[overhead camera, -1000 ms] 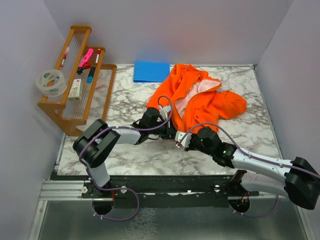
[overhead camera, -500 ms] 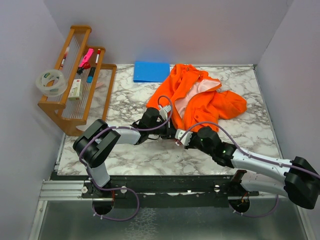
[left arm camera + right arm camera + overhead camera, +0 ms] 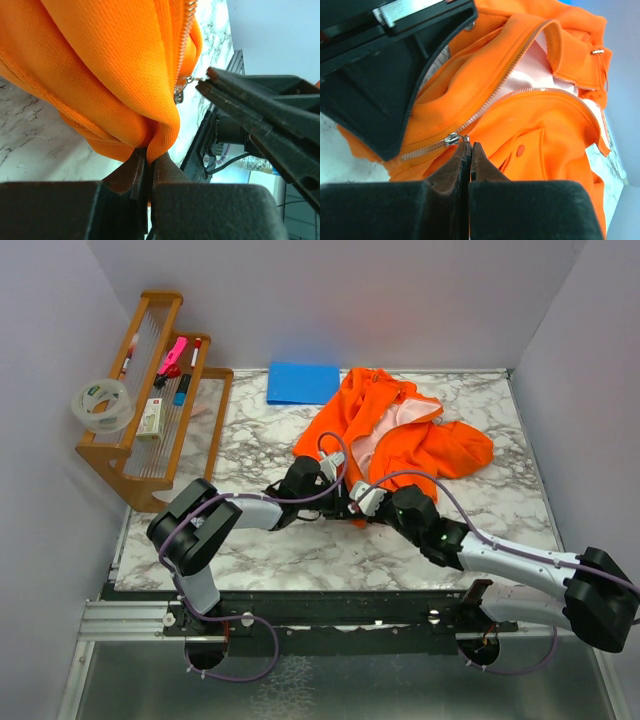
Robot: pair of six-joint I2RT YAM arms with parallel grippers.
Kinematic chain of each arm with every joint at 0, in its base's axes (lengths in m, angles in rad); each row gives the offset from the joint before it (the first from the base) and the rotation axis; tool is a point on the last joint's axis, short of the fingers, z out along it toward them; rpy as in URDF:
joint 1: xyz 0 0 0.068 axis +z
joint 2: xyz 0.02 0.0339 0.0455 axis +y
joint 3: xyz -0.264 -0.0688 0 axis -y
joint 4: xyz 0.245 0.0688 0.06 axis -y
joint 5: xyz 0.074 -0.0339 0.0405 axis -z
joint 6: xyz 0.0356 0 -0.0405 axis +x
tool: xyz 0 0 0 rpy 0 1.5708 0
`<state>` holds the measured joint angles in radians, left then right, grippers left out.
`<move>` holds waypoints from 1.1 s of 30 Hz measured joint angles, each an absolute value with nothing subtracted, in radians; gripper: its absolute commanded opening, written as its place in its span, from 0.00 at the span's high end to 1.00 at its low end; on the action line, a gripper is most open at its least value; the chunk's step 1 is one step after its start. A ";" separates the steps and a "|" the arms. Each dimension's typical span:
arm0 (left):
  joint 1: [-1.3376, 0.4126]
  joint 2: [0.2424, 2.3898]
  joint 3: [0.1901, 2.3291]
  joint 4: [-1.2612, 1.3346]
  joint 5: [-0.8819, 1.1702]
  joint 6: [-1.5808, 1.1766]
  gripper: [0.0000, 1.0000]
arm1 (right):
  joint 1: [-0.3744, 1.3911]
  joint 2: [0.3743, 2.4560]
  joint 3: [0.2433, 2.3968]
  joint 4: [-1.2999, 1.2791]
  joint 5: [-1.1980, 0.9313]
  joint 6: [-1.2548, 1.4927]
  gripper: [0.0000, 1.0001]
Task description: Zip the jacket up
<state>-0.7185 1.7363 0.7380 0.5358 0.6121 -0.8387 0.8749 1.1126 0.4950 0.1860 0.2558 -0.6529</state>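
Near the desk's [image 3: 260, 545] front edge, the left gripper [image 3: 149, 161] pinches a fold of the jacket [image 3: 400, 435]. The right gripper [image 3: 470, 148] is closed on the zipper pull [image 3: 453, 138], and the jacket lies open above.

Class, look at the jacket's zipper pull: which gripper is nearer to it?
Right. The right gripper is shut right at the zipper pull, seemingly pinching its tab. The left gripper clamps the hem of the jacket, just short of the pull.

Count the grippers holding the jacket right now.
2. The left gripper pinches a bottom fold of the jacket; the right gripper is shut on the zipper pull beside it.
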 measured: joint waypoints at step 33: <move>-0.778 1.599 0.680 0.211 0.443 -0.636 1.00 | 0.805 1.127 0.785 -0.173 0.269 -0.375 0.58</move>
<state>-0.7776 1.5986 0.6800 0.2108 0.4427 -0.6365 0.8047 1.1271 0.7845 -0.1734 0.2687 -0.3748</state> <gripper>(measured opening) 0.040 0.397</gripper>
